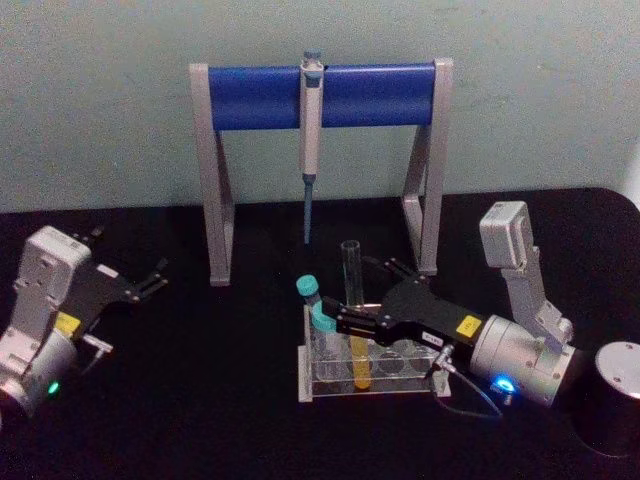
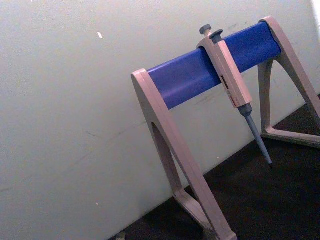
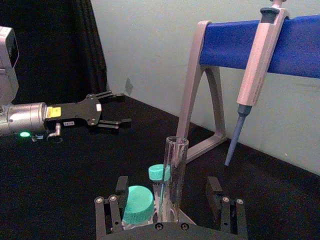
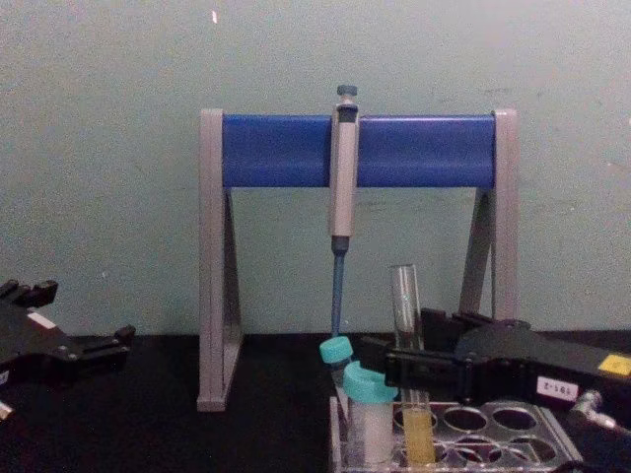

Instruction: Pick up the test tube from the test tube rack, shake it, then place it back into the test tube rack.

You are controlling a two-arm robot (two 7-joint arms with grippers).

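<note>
While the tube (image 1: 350, 265) stands upright in the rack (image 1: 400, 388),
my right gripper (image 1: 355, 295) flanks it, fingers (image 3: 116, 210) spread (left gripper (image 1: 155, 280) idle, spread).

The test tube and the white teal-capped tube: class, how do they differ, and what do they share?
The test tube is uncapped; the white tube has a teal cap. The test tube is taller and thinner than the white tube. The test tube is clear, holding yellow liquid; the white tube is opaque. Both stand in the test tube rack, where the open right claw flanks the test tube.
</note>
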